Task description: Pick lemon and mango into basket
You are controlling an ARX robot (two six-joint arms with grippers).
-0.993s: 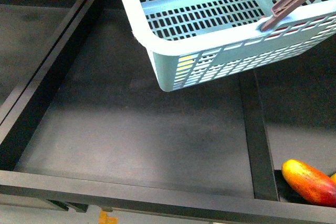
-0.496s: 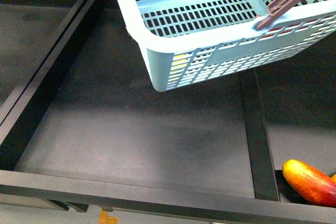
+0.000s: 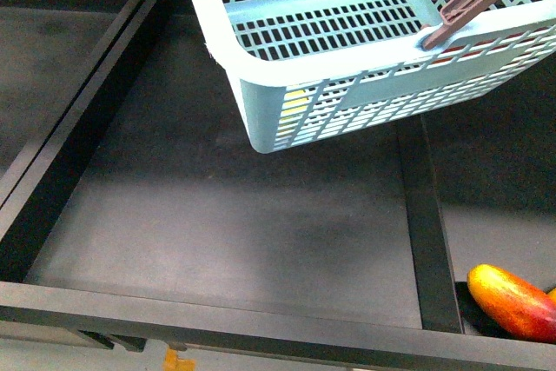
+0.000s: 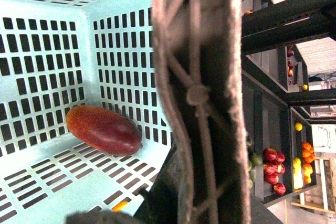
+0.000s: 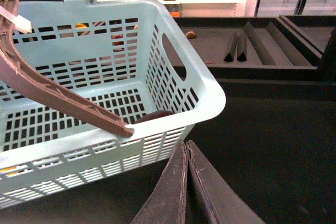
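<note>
The basket [image 3: 347, 58] drifted up and to the left over the last second, then basically stopped; its near corner barely moved in the final half second.

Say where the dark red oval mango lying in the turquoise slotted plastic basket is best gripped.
Probably across its narrow middle, coming from above through the open top. The dark red oval mango lies on its side on the floor of the turquoise slotted plastic basket, near a corner, so the walls block side approaches and the long ends are too wide.
</note>
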